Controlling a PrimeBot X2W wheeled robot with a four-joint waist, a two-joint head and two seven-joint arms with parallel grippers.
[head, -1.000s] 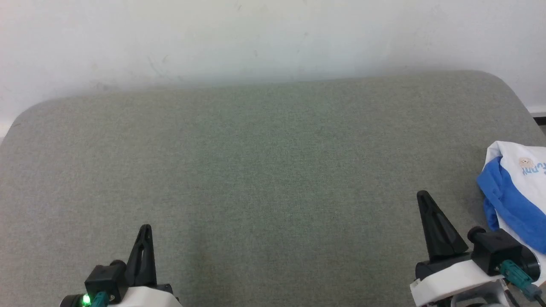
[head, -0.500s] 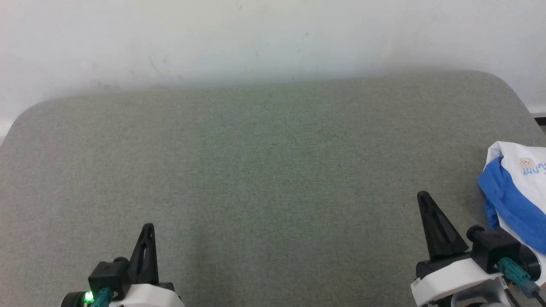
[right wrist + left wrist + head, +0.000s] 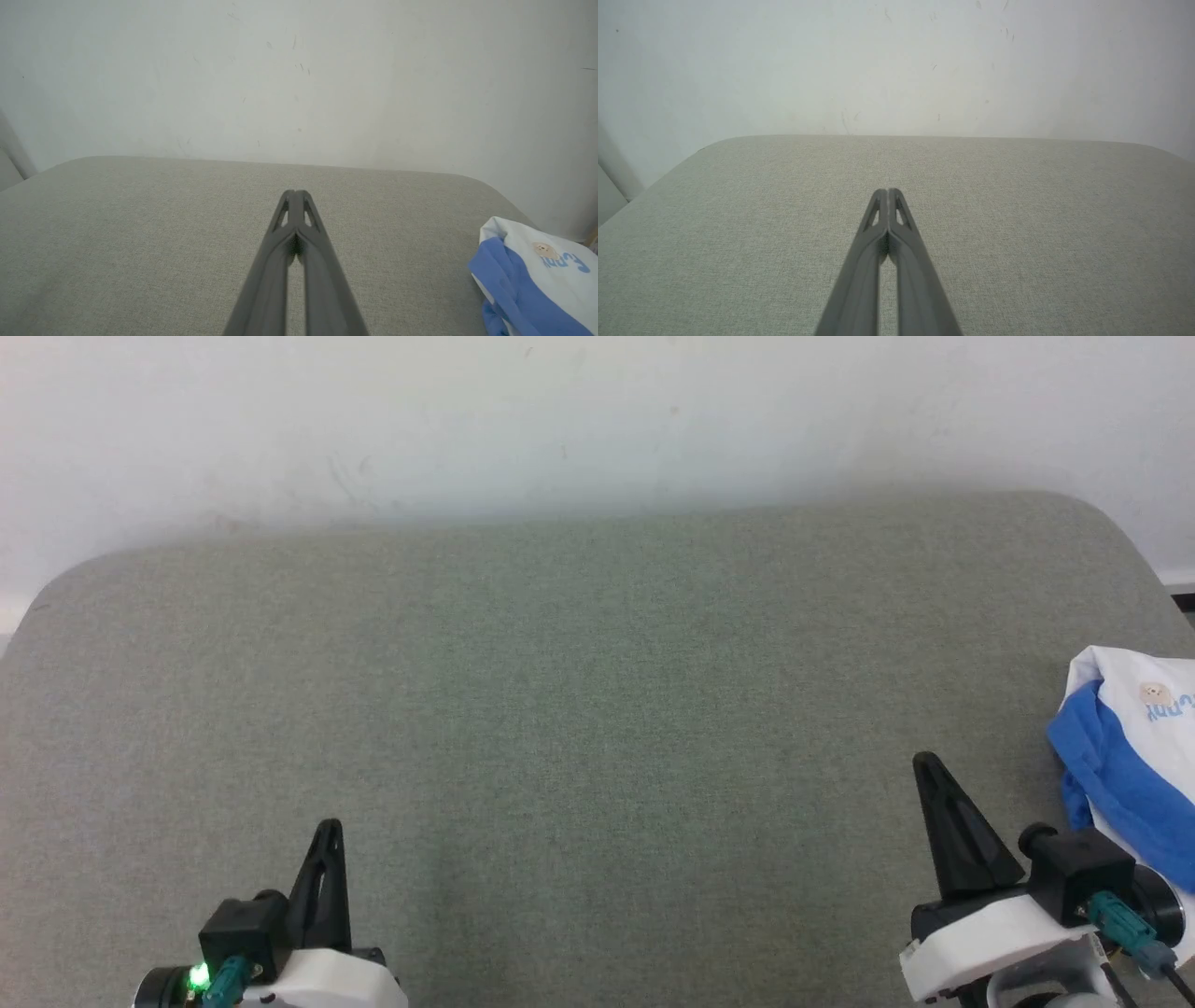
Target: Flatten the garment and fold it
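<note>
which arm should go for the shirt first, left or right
Right. The garment lies bunched at the right edge of the grey padded surface, just beside the right gripper. The left gripper sits far across on the other side. The right gripper's fingers are closed, so it must open first.

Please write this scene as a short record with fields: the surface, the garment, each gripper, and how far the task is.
surface: grey-green fabric top before a white wall
garment: crumpled white and blue, at the right edge of the fabric top, partly cut off by the head view; tan emblem faces up
left gripper: shut, holds nothing, over bare fabric
right gripper: shut, holds nothing, its fingers to the left of the garment and apart from it
task progress: garment not yet flattened, not yet folded
</note>
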